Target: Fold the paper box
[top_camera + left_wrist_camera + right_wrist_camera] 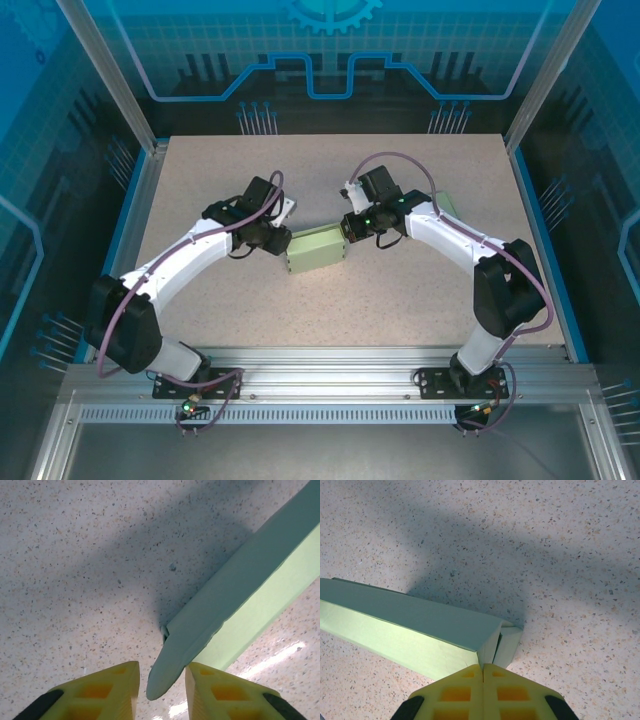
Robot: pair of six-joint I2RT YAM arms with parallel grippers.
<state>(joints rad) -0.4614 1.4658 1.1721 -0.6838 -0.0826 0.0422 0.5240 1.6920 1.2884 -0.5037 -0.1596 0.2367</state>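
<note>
Looking down from the top camera, I see the green box (pixel 316 249) up in the air above the table (pixel 330 160), midway between the two arms. The left gripper (pixel 283 240) sits at the box's left end and the right gripper (pixel 347 228) at its right end, both right against it. From this height I cannot make out either claw's gap.

On the left wrist camera, the box (pixel 260 580) runs away toward the upper right. A rounded flap (pixel 175 660) sticks out from the box's near end and pokes in between my yellow fingers (pixel 117 680). The left gripper (pixel 161 667) is narrow around that flap. The flap lies against the finger on the right of this view, and a sliver of table shows between it and the other finger, so it is not clamped.

On the right wrist camera, the box (pixel 410 625) stretches off to the left. A folded end flap (pixel 507 642) stands at the box's near corner. The right gripper (pixel 483 666) has its fingers pressed together with no gap, tips touching that end of the box. I cannot tell whether any paper is pinched between them.
</note>
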